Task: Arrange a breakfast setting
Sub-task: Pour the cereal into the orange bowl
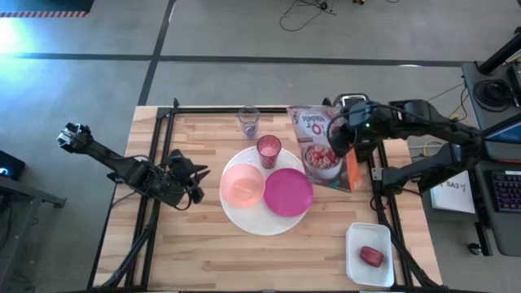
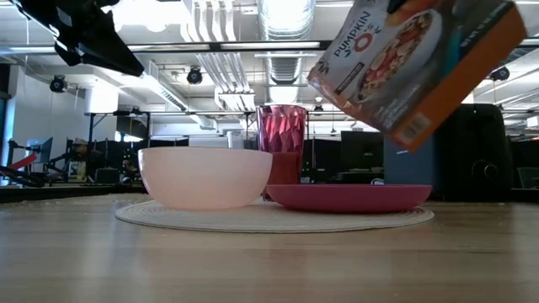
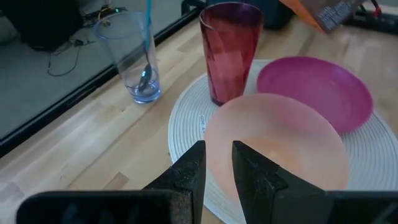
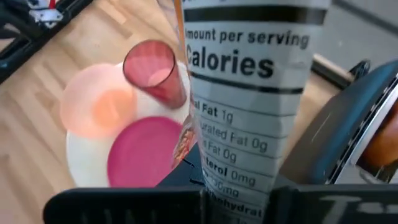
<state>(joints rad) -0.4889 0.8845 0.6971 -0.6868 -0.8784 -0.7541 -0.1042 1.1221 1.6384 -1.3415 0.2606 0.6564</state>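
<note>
Right arm's fingers (image 1: 340,140) hold cereal box (image 1: 320,149) beside white plate (image 1: 244,214)

The wooden table (image 1: 203,252) is carrying a large white round plate (image 1: 244,216) at its centre. A clear tumbler (image 1: 249,121) is standing behind it. A white tray (image 1: 355,259) is lying near the right corner.

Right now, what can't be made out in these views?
- Right claw: fingertips hidden by the cereal box it holds, right wrist view.
- Red food in the white tray: too small to identify, high view.
- Teal spoon handle: cut off by the frame edge, left wrist view.
</note>
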